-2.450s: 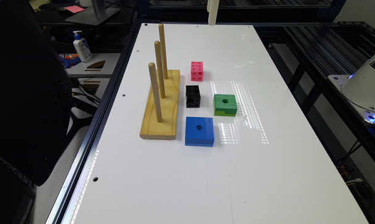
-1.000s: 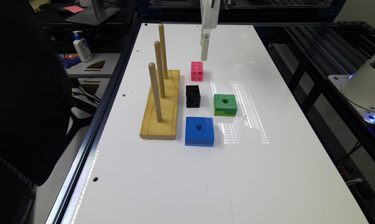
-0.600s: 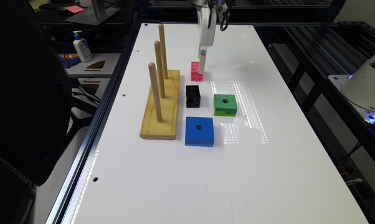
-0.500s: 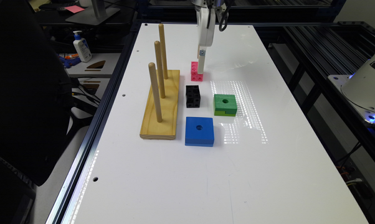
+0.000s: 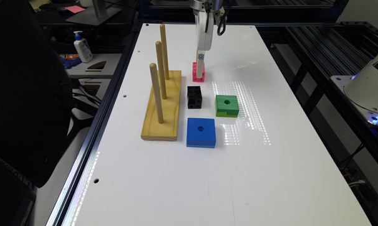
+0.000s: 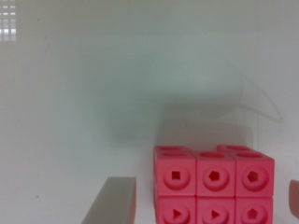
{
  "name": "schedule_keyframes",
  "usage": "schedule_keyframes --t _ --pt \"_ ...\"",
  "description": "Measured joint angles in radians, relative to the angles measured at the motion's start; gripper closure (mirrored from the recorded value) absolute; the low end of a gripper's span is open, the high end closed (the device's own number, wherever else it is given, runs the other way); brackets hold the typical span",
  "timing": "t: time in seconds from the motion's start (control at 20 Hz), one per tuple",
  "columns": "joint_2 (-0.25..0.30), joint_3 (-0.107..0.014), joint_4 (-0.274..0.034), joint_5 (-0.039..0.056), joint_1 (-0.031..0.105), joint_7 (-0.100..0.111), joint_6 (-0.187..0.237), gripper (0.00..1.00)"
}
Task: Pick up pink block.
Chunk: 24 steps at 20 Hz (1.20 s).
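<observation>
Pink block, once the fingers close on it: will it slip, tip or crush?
The pink block looks like rigid moulded plastic, so crushing seems unlikely. Its flat faces should sit squarely against the fingers; their recessed holes may add slight purchase. It looks small and probably light, resting flat on the table, so tipping seems unlikely.

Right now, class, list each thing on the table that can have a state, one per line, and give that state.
pink block: resting on the table, between the open fingers, not lifted.
end effector: open, lowered around the pink block.
black cube: resting on the table, untouched.
green block: lying flat, hole up.
blue block: lying flat, hole up.
peg stand: upright, three pegs bare.
</observation>
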<state>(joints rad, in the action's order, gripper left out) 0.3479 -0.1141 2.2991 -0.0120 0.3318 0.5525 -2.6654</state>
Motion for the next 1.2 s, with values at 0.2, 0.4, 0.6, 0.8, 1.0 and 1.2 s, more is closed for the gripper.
schedule_keyframes --t 0.2,0.4,0.6,0.8,1.0,1.2 --pt "0.042 0.0 -0.005 0.0002 0.0 0.0 -0.031 0.0" --pt "0.07 0.0 -0.012 0.0016 0.0 0.0 -0.06 0.0" --pt "0.069 0.0 -0.012 0.0017 0.001 0.0 -0.06 1.0" --pt "0.069 0.0 -0.012 0.0017 0.001 0.0 -0.06 1.0" --pt "0.069 0.0 -0.012 0.0017 0.001 0.0 -0.059 1.0" --pt "0.063 0.0 -0.011 0.0017 0.001 0.0 -0.056 1.0"
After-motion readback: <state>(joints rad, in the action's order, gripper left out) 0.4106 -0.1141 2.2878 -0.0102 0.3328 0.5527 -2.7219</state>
